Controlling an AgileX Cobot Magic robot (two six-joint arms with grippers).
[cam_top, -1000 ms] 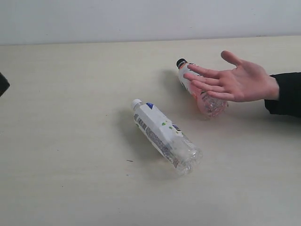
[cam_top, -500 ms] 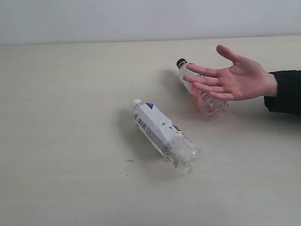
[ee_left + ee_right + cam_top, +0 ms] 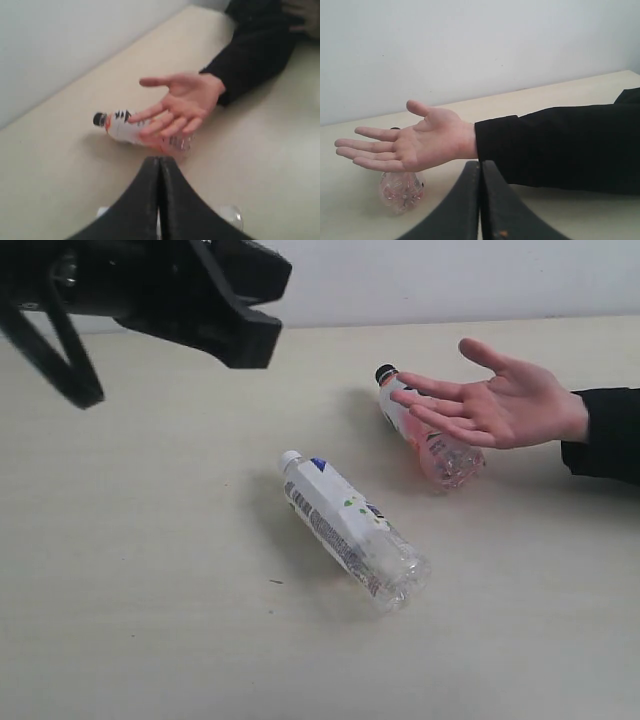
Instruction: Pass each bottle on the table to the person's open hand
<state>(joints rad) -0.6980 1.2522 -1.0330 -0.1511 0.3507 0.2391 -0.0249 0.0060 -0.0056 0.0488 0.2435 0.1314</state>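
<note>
The clear plastic bottle with the white printed label (image 3: 352, 530) is lying on its side in the middle of the pale beige table (image 3: 150, 570), white cap pointing away from the camera. It is looking empty. The pink-tinted, black-capped clear bottle (image 3: 428, 435) is lying on its side further back. Whether it is holding liquid you cannot tell.

The person's open hand (image 3: 495, 405), coming out of a black sleeve (image 3: 608, 435), is hovering palm-up over the pink bottle, fingers covering part of it.

Half a second ago your exterior view was showing no arm. Now the left arm is filling its upper left corner, while both bottles are lying where they were.

Your left gripper (image 3: 159, 167) is keeping its black fingers pressed together on nothing. The white-labelled bottle is lying below it, cap and base peeking out either side of the fingers, and the pink bottle is lying beyond the tips.

Your right gripper (image 3: 480, 167) is likewise clenched empty, facing the palm and the pink bottle's base from well apart.
</note>
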